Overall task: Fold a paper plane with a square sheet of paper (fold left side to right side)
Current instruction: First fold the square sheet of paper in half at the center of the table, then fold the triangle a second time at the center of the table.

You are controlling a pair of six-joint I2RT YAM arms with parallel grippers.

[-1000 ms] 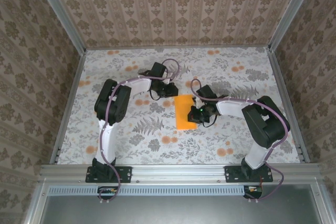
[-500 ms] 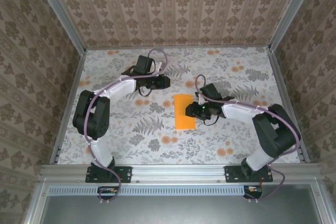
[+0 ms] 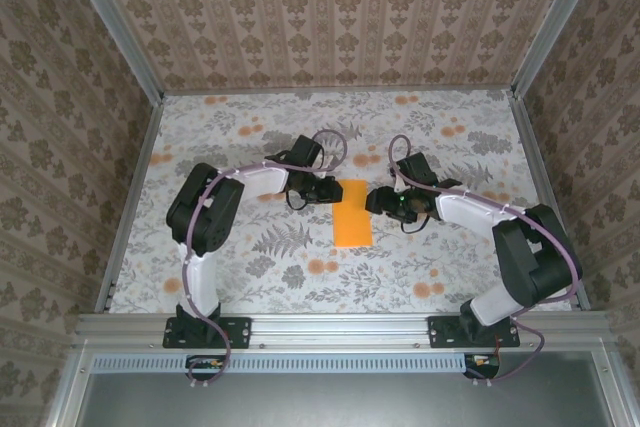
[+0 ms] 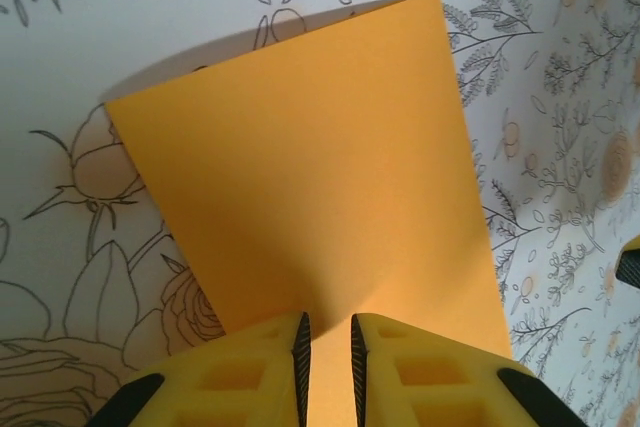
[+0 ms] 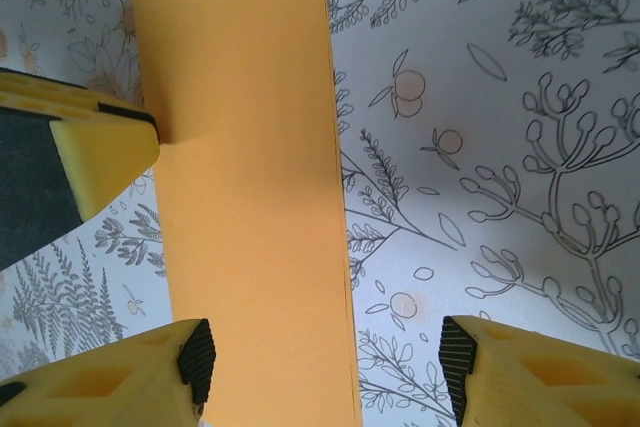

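Note:
The square sheet of paper (image 3: 352, 215) lies flat on the table, folded into a narrow upright rectangle, plain orange, with doubled edges on its right side. My left gripper (image 3: 334, 190) rests at the sheet's upper left corner. In the left wrist view the paper (image 4: 310, 167) lies under that gripper (image 4: 327, 332), whose jaws stand almost shut with nothing between them. My right gripper (image 3: 374, 201) sits beside the paper's right edge. In the right wrist view it (image 5: 325, 362) is open and straddles that edge of the paper (image 5: 245, 167), and a left fingertip (image 5: 105, 147) touches the opposite edge.
The table (image 3: 250, 247) is covered in a flower-patterned cloth with small orange blotches. Patterned walls and metal rails (image 3: 130, 197) close in the left, right and back. Both arms' cables loop just behind the grippers.
The left gripper swung away to the back left, then came back down onto the paper's upper left corner. The right gripper shifted slightly back and right along the paper's edge.

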